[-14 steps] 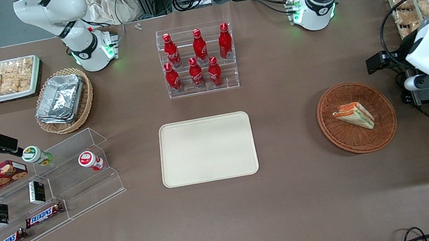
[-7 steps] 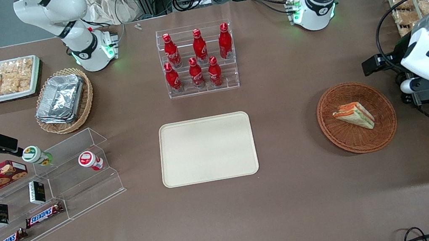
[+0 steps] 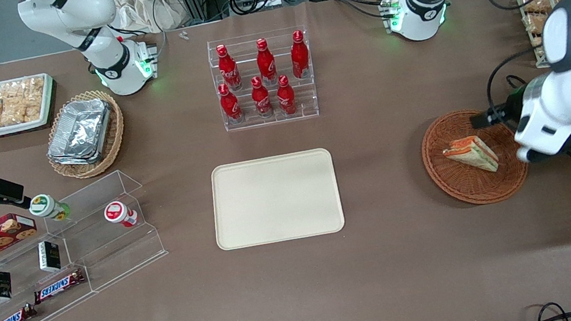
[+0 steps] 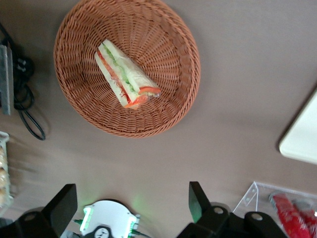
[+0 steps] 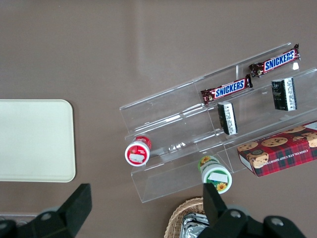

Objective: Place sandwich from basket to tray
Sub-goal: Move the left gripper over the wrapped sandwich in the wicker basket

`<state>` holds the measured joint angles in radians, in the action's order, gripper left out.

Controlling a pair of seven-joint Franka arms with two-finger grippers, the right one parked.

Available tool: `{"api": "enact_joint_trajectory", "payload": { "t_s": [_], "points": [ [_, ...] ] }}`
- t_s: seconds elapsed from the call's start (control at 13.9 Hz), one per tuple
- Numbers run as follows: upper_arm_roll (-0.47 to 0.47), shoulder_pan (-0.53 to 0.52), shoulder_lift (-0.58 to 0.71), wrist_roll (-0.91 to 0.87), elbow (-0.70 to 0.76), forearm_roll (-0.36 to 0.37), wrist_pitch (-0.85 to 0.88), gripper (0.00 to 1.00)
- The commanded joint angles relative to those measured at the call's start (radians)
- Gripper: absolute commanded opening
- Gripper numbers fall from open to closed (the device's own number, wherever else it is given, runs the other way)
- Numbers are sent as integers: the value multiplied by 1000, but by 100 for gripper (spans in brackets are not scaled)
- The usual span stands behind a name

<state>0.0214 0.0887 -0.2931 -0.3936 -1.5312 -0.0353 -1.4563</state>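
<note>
Above basket [image 4: 128, 67] rim, open pincer [image 4: 130, 202], sandwich [image 4: 127, 74] untouched.

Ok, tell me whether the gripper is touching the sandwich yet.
Apart. The left wrist view shows the open gripper well clear of the sandwich, which lies untouched in the basket, bare table between them.

My gripper [image 4: 131, 203] hangs with fingers spread above the table, well clear of the basket [image 3: 460, 191] with the sandwich [image 3: 470, 154] in it, which sits toward my end of the table from the tray [image 3: 275, 198], well apart.
</note>
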Motion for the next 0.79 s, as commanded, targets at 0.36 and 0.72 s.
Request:
{"api": "enact_joint_trajectory", "payload": {
  "t_s": [0.36, 0.72],
  "points": [
    [-3, -3, -58, -370, -245, 14, -283, 100],
    [-29, -1, -144, -524, -283, 116, -369, 100]
  ]
}}
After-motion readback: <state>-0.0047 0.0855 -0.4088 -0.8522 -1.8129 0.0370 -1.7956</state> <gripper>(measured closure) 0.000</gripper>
